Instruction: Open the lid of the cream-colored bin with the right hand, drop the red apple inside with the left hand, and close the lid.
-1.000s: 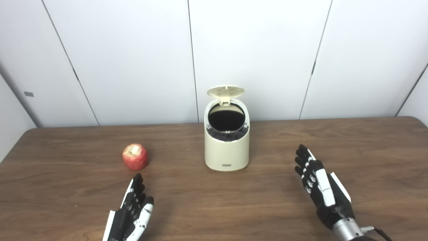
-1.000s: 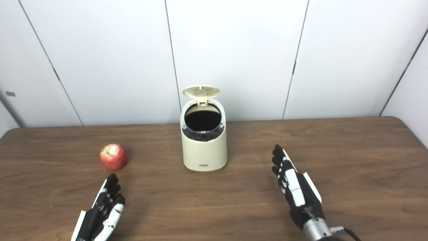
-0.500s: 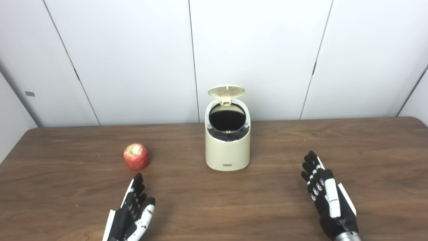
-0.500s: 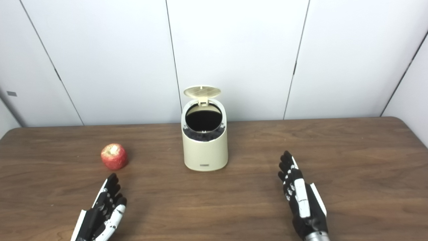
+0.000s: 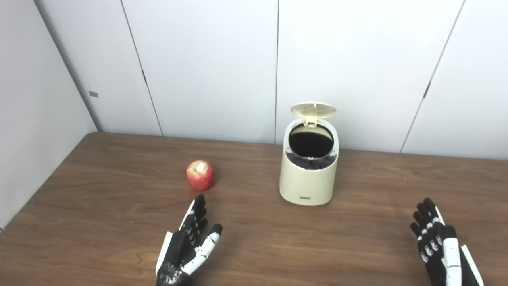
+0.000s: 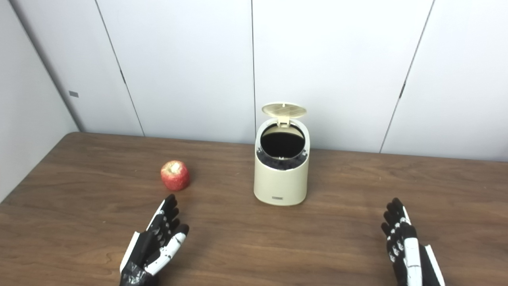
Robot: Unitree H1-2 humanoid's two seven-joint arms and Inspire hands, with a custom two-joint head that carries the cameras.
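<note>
Cream-colored bin [image 5: 308, 174] standing upright on the brown table [image 5: 99, 190], long axis vertical, set toward the far edge close to the white panelled wall [image 5: 206, 67]. Round lid [image 5: 313, 110] flipped up at the rear hinge, ribbed underside facing forward and down, leaving the dark mouth [image 5: 310, 143] uncovered and slanted toward the near side; small label low on the front face. Interior too dark to make out. Red apple [image 5: 200, 175] resting on the table to the left of the bin, well apart from it, stem end up, pale patch on top; no marked long axis, being roughly round. Left hand [image 5: 187, 246] near the front edge, empty, fingers spread and stretched forward, pointing up-table toward the apple, fingertips [image 5: 200, 199] just short of the fruit and not touching it, thumb splayed to the side. Right hand [image 6: 408, 248] low at the right, near the front edge, well apart from the bin, thumb side turned up, fingers extended and a little apart, nothing in its grasp. Both hands clear of bin and lid.
</note>
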